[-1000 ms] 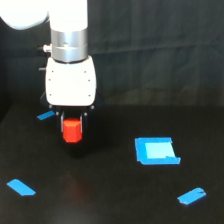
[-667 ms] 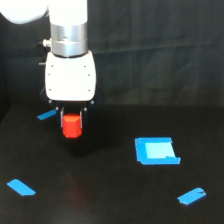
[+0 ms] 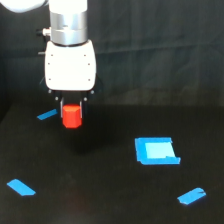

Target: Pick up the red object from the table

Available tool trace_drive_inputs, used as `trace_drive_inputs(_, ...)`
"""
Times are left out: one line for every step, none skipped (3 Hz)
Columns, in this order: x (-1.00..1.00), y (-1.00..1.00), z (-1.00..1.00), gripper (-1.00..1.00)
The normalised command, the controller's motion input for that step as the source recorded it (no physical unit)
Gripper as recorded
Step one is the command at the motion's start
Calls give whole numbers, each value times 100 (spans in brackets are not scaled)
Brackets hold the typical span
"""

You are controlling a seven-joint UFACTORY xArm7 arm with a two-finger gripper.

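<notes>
The red object (image 3: 71,115) is a small bright red-orange stubby block hanging just under the white gripper body, clear of the black table (image 3: 100,200). My gripper (image 3: 71,111) is shut on the red object, its dark fingers flanking the block's upper sides. The block's lower part shows below the fingers; its top is visible below the gripper body. All of this lies in the upper left of the exterior view.
A blue square patch (image 3: 156,150) lies on the table toward the exterior view's right. Blue tape strips sit near the gripper (image 3: 47,115), at the lower left (image 3: 21,187) and at the lower right (image 3: 192,196). A dark curtain backs the scene.
The gripper has risen with the red object held in it, so the block now hangs higher above the table than a second ago.
</notes>
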Motion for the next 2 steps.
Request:
trace_drive_inputs(19, 1, 48, -100)
trace_drive_inputs(5, 0, 35, -100)
